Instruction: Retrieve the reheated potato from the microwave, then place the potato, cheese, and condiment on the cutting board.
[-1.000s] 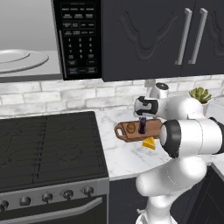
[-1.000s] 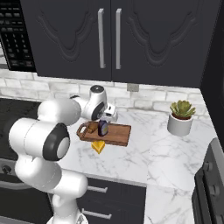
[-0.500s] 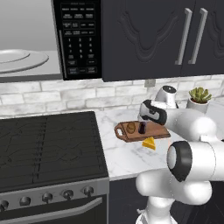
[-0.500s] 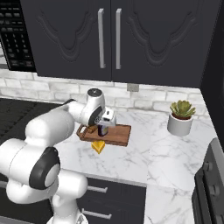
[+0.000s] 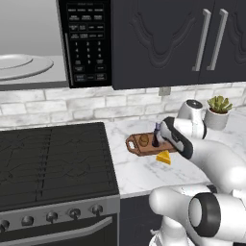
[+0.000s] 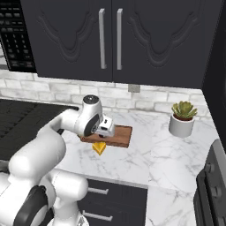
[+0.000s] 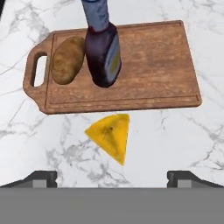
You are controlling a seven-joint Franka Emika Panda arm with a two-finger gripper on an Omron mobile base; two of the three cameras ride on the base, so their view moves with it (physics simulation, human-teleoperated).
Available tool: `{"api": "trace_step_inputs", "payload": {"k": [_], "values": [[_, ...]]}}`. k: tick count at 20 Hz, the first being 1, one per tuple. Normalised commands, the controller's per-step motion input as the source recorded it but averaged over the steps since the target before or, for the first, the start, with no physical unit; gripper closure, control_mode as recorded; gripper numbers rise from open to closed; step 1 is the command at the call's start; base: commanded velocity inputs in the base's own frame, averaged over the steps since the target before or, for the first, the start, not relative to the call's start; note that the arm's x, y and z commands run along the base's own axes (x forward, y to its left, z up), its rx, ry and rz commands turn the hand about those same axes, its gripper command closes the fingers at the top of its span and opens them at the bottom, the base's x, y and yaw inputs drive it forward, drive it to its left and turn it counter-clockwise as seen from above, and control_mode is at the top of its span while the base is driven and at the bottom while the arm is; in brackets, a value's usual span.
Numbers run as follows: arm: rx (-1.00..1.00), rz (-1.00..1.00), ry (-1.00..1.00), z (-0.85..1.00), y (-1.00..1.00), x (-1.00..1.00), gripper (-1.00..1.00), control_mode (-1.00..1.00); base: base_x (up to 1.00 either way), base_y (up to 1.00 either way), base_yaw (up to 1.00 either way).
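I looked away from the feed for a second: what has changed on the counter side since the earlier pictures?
The arm has swung round, carrying the gripper from over the cutting board back toward the counter's front edge; it now hangs open over the cheese. Nothing was grasped or released. The potato and condiment stay on the board, the cheese on the marble beside it.

A small potted succulent (image 6: 183, 118) stands on the white marble surface (image 6: 176, 154) near the brick backsplash (image 5: 57, 105). A black stove (image 5: 53, 158) adjoins, under dark cabinets (image 6: 110, 39), apparently closed.
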Motion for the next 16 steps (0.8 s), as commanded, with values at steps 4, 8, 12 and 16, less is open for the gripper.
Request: {"api": "trace_step_inputs", "payload": {"k": [4, 8, 12, 16], "values": [[0.00, 0.00, 0.15, 0.01, -0.07, -0.31, -1.00, -1.00, 0.00, 0.00, 0.00], [0.00, 0.00, 0.16, 0.00, -0.03, -0.39, -1.00, -1.00, 0.00, 0.00, 0.00], [0.00, 0.05, 0.12, -0.05, -0.01, -0.09, -1.00, -1.00, 0.00, 0.00, 0.00], [0.00, 0.12, 0.09, -0.12, 0.00, 0.10, -1.00, -1.00, 0.00, 0.00, 0.00]]}}
